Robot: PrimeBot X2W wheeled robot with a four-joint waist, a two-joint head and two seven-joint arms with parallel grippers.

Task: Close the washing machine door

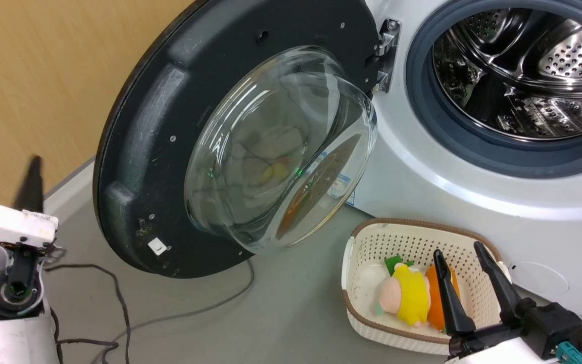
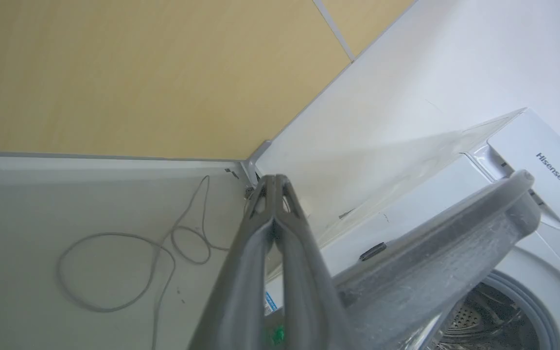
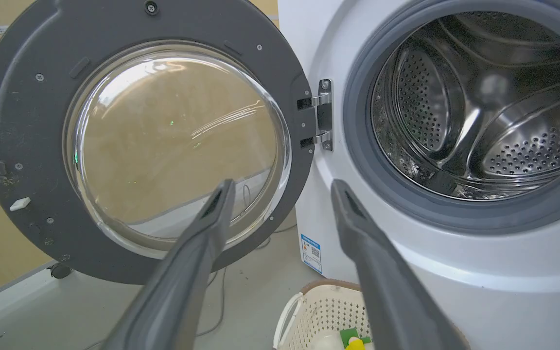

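- Basket, cream perforated plastic (image 1: 372, 242), holds yellow-pink plush toy (image 1: 408, 296), orange item (image 1: 432, 303).
- Round black washing machine door (image 1: 170, 126) open, left.
- Left gripper (image 2: 275, 181) pinched empty; right gripper (image 1: 458, 249) spread.

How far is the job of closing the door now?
Done: nothing yet; the door stands wide open, the drum bare. In hand: the shut left hand is beside the door's rim, contact unclear; the open right hand hangs near the basket. Left: swing the door onto the machine.

The washing machine door (image 1: 144, 151) hangs left of the washing machine (image 1: 422, 192). Before the machine sits a basket (image 1: 372, 253), toys (image 1: 412, 296) inside.
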